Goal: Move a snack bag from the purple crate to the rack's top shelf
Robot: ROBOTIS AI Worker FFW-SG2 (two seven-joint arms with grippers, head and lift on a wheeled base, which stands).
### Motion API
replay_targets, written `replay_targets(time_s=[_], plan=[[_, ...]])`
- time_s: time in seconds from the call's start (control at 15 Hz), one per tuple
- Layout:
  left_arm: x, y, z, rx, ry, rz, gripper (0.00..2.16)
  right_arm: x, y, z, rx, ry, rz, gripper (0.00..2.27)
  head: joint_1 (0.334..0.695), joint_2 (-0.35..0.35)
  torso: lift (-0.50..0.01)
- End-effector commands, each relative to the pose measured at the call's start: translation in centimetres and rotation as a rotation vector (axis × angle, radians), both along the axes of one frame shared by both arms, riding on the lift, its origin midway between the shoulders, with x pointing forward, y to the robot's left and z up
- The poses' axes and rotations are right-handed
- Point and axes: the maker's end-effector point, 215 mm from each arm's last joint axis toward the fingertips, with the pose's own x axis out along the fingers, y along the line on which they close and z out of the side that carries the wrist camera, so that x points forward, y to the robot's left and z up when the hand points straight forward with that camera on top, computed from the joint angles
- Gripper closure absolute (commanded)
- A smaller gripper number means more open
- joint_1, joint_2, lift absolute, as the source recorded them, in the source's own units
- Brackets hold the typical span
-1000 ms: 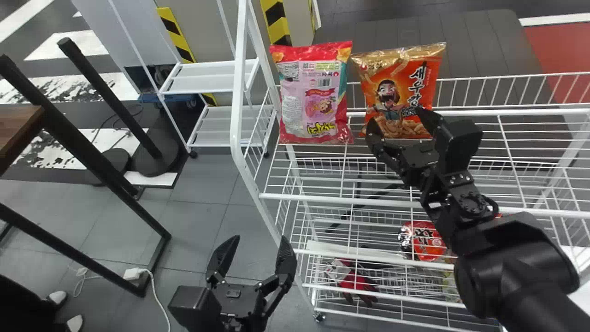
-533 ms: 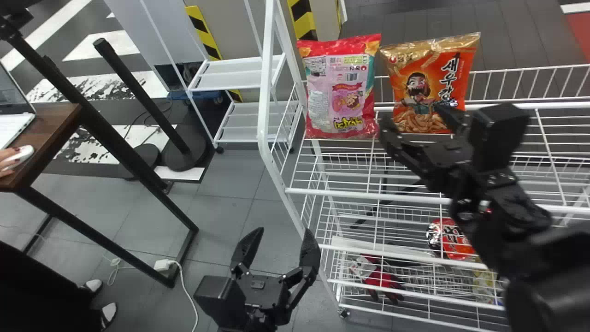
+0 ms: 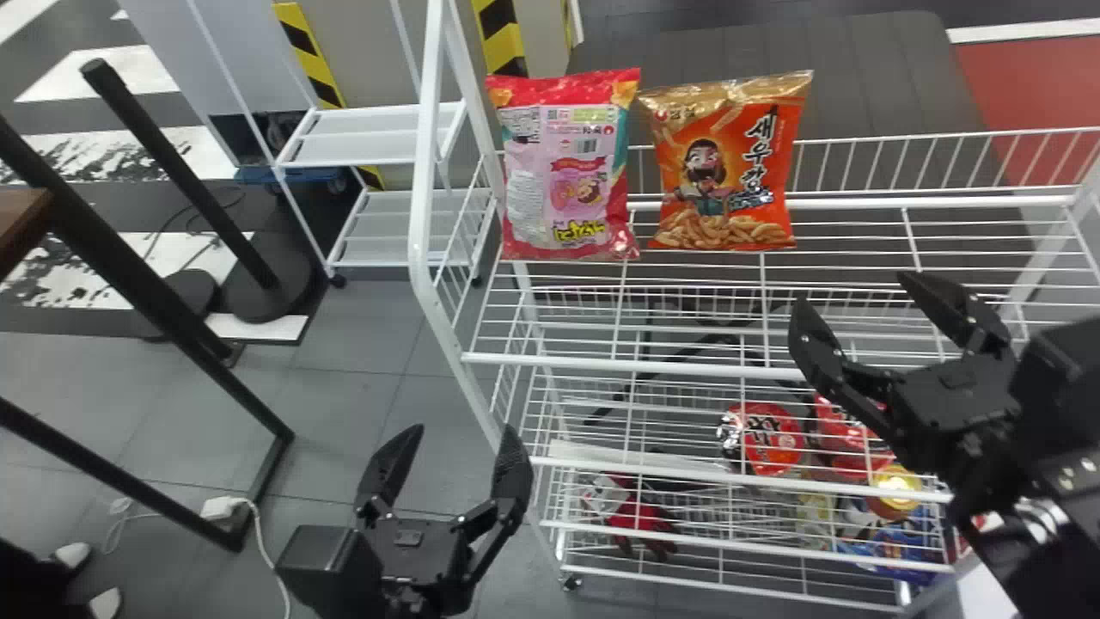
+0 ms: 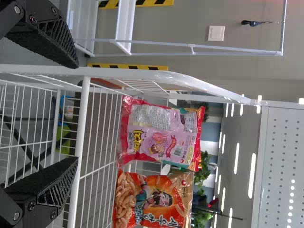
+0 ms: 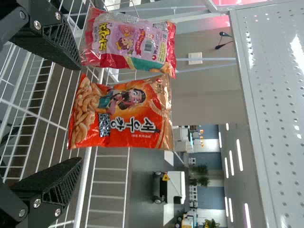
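While right gripper (image 3: 858, 292) and left gripper (image 3: 462, 432) are held spread, orange snack bag (image 3: 724, 168), presumably delivered, is stood upright on top shelf (image 3: 601, 363), upper frame: up-left of the nearer, right jaws, untouched.

the head view looks forward and down from above both pairs of jaws, over the rack (image 3: 601, 362) and floor (image 3: 361, 370). each wrist view looks from close behind its own jaws, out past them, turned sideways; the right one is nearer the bags (image 3: 563, 163). all three share the bags, beyond the jaws.
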Motion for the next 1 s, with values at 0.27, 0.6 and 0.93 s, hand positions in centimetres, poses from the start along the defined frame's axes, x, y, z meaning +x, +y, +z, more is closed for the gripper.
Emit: replay_targets(time_s=[0.27, 0.6, 0.93], plan=[[0.1, -0.2, 0.2, 0.012, -0.003, -0.004, 0.13, -6.1, -8.2, 0.8, 0.001, -0.079, -0.067, 0.17, 0.695, 0.102, 0.0], [0.5, 0.2, 0.5, 0.02, -0.013, 0.01, 0.13, -10.0, -11.0, -1.2, -0.011, -0.045, -0.098, 0.17, 0.695, 0.033, 0.0], [0.6, 0.1, 1.6, 0.021, -0.03, 0.01, 0.13, -11.5, -10.5, -3.5, -0.005, 0.007, -0.094, 0.17, 0.695, 0.02, 0.0]])
